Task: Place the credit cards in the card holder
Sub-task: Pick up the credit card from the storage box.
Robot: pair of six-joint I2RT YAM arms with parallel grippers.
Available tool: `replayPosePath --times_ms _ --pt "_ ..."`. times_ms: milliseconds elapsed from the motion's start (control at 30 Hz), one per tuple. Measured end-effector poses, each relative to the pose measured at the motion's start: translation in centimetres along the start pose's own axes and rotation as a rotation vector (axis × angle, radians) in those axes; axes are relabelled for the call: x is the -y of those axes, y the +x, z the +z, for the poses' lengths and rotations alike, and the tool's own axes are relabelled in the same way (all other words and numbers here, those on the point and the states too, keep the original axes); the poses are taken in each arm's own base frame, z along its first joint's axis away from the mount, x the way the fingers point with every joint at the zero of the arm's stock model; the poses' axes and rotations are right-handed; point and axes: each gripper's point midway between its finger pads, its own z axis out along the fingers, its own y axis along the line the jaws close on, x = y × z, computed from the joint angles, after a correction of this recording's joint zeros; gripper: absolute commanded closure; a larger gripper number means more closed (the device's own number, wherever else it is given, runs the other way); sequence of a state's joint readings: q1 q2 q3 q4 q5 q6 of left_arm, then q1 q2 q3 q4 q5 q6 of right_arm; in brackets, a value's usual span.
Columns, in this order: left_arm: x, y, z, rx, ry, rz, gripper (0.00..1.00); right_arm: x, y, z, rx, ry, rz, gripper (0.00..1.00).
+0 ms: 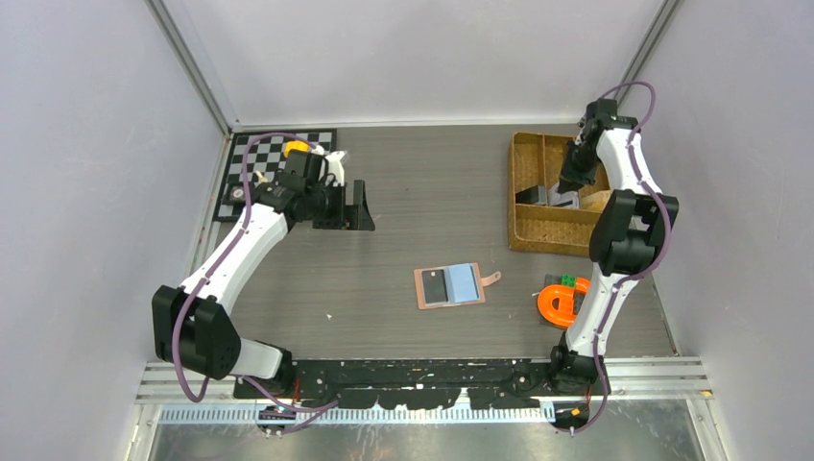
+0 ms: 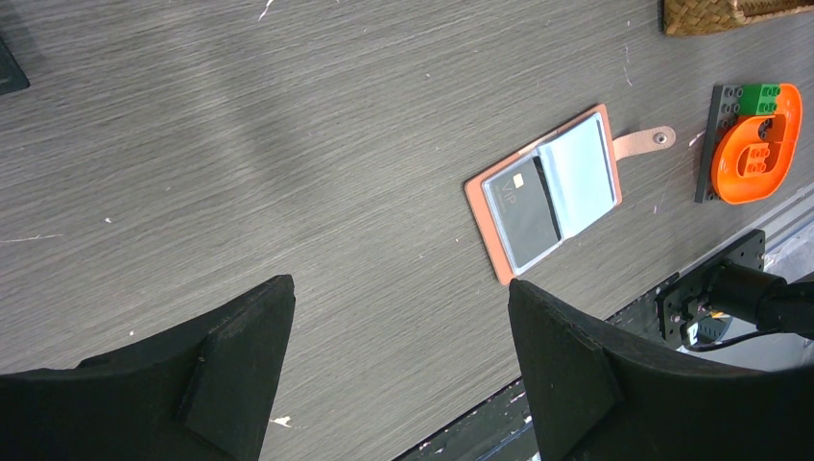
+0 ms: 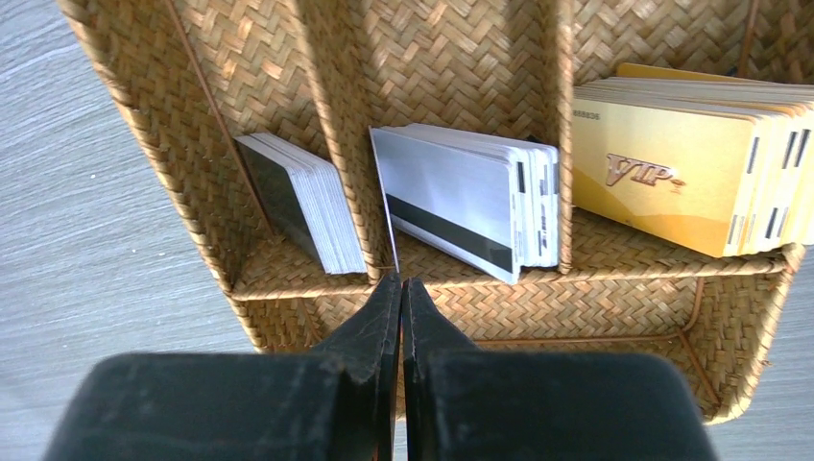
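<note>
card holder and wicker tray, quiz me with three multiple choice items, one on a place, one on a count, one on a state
1. Where on the table does the card holder lie?
A. at the far left edge
B. in the middle, between the two arms
C. at the far right edge

2. How many card stacks show in the wicker tray in the right wrist view?
A. one
B. five
C. three

3. How is the right gripper above the tray?
A. shut
B. wide open
C. shut on the card holder

Answers:
1 B, the top view shows it lying open and flat near the table's centre.
2 C, there is one dark, one silver and one gold stack, each in its own compartment.
3 A, its fingers meet with nothing seen between them.
</note>
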State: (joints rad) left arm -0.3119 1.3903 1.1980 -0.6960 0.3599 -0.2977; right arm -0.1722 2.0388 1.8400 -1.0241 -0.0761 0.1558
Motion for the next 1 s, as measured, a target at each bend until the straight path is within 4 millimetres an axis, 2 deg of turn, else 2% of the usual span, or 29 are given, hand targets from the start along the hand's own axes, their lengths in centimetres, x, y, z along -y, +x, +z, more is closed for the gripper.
replayPosePath --times_ms 133,333,533,633,800,1000 --pt "0.0 0.0 0.0 -0.001 0.0 -0.001 0.16 -1.0 0.1 -0.1 -0.002 -0.031 -0.013 0.91" --pt "0.0 0.1 0.1 -0.005 -0.001 -0.002 0.16 -3.0 0.5 0.0 -0.004 -0.053 -0.067 0.8" --pt "-0.1 0.2 0.2 -0.01 0.0 -0.004 0.16 -3.2 0.7 0.1 0.003 -0.012 -0.101 0.72" --pt "0.0 0.2 0.2 -0.01 0.001 -0.004 0.16 -3.2 0.7 0.1 0.007 0.008 -0.111 0.73" --pt "0.0 0.2 0.1 -0.011 0.001 -0.004 0.16 -3.6 0.7 0.2 0.015 0.028 -0.135 0.82" --pt "0.0 0.2 0.1 -0.012 0.004 -0.004 0.16 -3.0 0.5 0.3 0.026 0.059 -0.137 0.9"
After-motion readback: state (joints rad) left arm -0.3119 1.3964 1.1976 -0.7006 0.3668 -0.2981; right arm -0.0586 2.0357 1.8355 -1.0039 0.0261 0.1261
